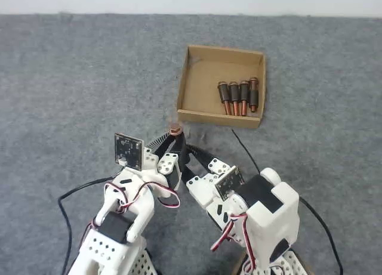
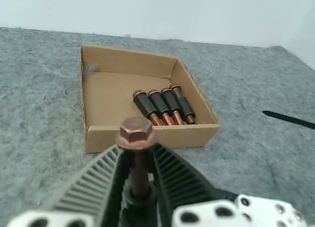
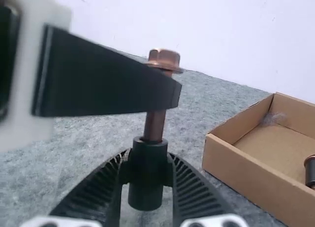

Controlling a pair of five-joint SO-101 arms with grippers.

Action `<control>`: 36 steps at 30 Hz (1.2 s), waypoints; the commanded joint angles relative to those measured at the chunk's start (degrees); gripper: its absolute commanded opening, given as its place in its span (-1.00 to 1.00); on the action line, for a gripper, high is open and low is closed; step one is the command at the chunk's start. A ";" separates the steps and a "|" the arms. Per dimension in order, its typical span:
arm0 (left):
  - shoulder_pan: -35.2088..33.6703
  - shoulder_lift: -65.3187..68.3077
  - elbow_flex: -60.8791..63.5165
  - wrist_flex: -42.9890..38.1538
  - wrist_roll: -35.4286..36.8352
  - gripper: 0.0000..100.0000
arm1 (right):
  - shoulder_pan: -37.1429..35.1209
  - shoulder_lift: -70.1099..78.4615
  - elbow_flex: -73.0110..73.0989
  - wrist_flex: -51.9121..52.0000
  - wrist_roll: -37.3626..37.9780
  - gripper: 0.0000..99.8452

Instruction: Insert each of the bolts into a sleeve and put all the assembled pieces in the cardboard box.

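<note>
A copper bolt [image 2: 135, 133] with a hex head stands upright, and its shaft runs down into a black sleeve [image 3: 146, 180]. My left gripper [image 2: 139, 153] is shut on the bolt's shaft just under the head. Below it, my right gripper [image 3: 146, 163] is shut on the sleeve. One left finger [image 3: 108, 84] crosses in front of the bolt's upper part in the right wrist view. In the high view the two grippers meet at the bolt head [image 1: 175, 130], just short of the cardboard box [image 1: 218, 117]. Several assembled pieces [image 1: 239, 96] lie side by side in the box's right half.
The box [image 2: 152, 136] sits on grey carpet, and its left half holds nothing. A thin black cable [image 1: 245, 147] runs over the carpet to the right of the grippers. A white wall stands behind the carpet's far edge.
</note>
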 commanded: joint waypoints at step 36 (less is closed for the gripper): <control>0.00 0.35 -0.92 4.92 -1.05 -0.70 | 2.07 -1.01 -0.53 -1.63 0.62 -0.99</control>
